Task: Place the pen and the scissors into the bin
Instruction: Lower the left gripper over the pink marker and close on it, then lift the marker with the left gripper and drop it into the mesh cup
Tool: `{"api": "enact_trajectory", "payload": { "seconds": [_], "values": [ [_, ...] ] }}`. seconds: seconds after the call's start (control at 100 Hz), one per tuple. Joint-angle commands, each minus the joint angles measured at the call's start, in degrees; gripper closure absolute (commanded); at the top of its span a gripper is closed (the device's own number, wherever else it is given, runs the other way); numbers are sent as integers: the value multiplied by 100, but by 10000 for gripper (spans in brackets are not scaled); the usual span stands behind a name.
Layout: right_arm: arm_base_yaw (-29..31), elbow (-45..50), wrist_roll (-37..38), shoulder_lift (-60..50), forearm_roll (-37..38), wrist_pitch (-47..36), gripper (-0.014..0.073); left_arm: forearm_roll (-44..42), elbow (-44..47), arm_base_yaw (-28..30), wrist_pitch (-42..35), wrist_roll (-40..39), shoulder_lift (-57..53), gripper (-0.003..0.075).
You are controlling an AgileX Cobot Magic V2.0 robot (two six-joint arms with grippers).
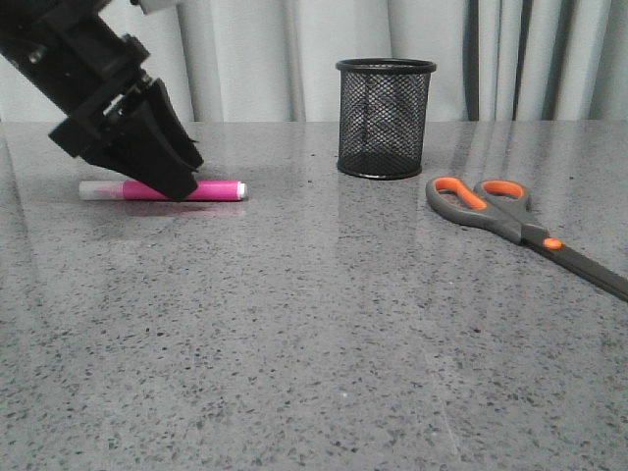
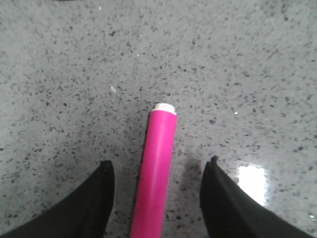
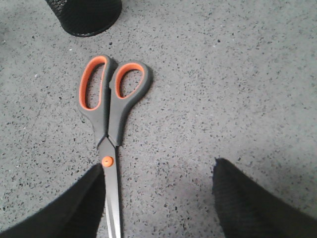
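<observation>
The pink pen (image 1: 216, 190) lies flat on the grey table at the left, its whitish cap pointing left. My left gripper (image 1: 182, 186) is down at the table, open, its fingers on either side of the pen barrel (image 2: 156, 168) without touching it. The scissors (image 1: 510, 221) lie closed at the right, handles toward the bin, blades running off the right edge. In the right wrist view my right gripper (image 3: 158, 171) is open above the table, one finger beside the scissors (image 3: 110, 116) near the pivot. The black mesh bin (image 1: 384, 118) stands upright at the back middle.
Pale curtains hang behind the table's far edge. The bin's base shows at the edge of the right wrist view (image 3: 86, 17). Speckled grey tabletop (image 1: 314, 353) fills the foreground.
</observation>
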State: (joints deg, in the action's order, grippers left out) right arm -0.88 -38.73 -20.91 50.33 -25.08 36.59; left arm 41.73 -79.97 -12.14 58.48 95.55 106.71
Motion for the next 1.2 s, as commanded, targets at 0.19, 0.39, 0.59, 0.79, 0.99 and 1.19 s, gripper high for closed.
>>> {"api": "enact_trajectory", "payload": {
  "seconds": [0.19, 0.39, 0.59, 0.79, 0.99, 1.19],
  "values": [
    [34, -206, -54, -13, -54, -321, 172, 22, -268, -56, 74, 19, -147, 464],
    [34, -206, -54, -13, -54, -325, 172, -219, -268, -56, 245, -38, -147, 675],
    [34, -206, -54, -13, -54, -325, 172, -330, -268, -56, 319, -189, -147, 739],
    [34, -206, -54, -13, -54, -325, 172, 248, -680, -56, 954, -203, -245, 739],
    [34, -206, -54, -13, -54, -325, 172, 2059, -1332, -277, 1237, -203, -605, 739],
    [34, -206, -54, -13, -54, -360, 172, 3991, -1445, -1094, -758, -193, -628, 739]
  ]
}}
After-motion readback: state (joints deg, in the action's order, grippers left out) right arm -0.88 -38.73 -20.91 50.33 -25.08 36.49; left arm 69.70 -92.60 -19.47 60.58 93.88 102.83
